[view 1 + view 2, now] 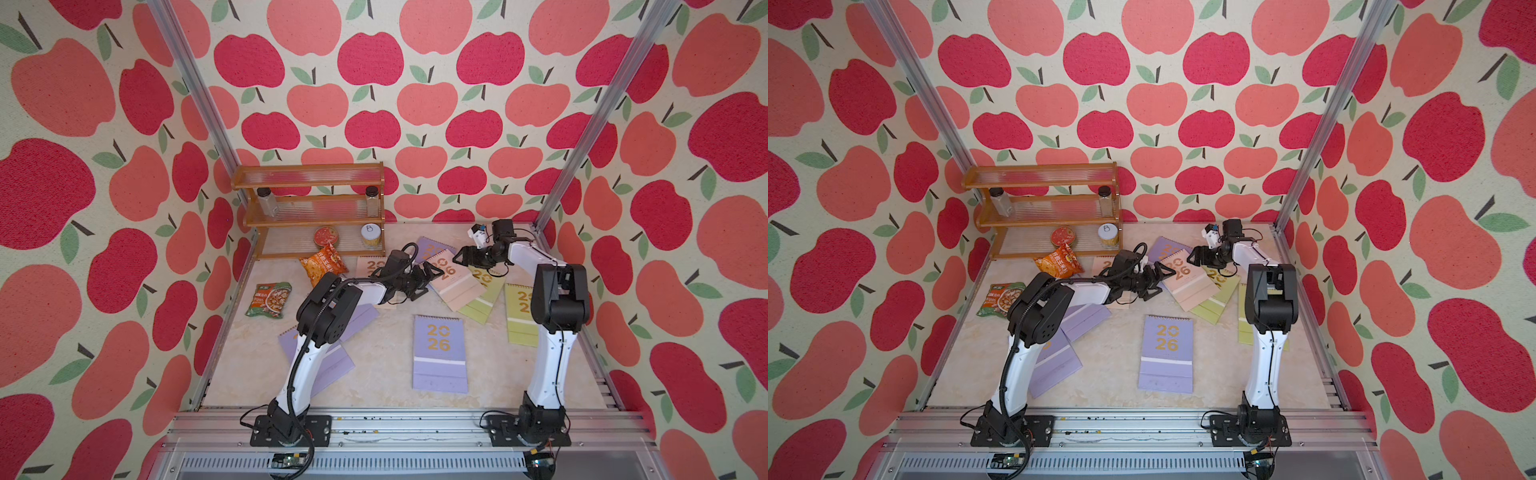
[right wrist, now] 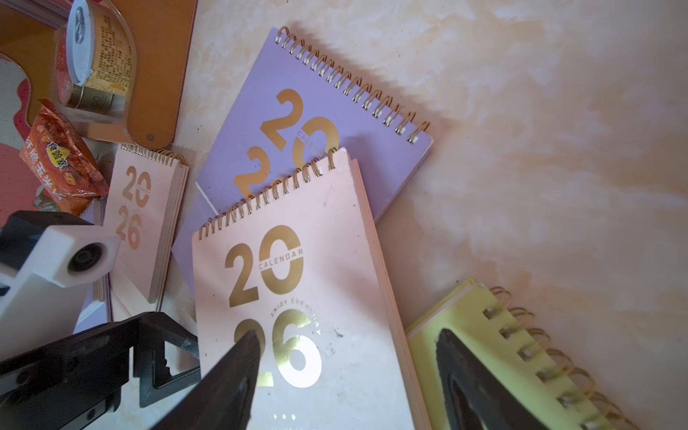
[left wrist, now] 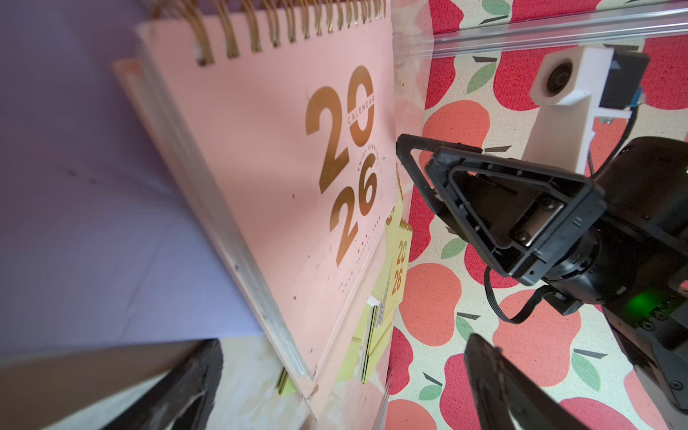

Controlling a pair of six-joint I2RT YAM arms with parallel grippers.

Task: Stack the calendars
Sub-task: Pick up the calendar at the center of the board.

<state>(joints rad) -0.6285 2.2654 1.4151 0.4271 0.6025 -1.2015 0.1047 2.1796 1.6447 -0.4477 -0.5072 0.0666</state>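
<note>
The left gripper (image 1: 434, 282) sits at the edge of the pink calendar (image 1: 457, 286), jaws spread wide and empty. The right gripper (image 1: 457, 258) hangs over the same calendar, jaws also apart, gripping nothing. The pink calendar overlaps a lilac calendar (image 1: 430, 245) behind it and a yellow-green calendar (image 1: 484, 293) on the right arm's side. Another lilac calendar (image 1: 441, 353) lies alone in front of it, well apart.
</note>
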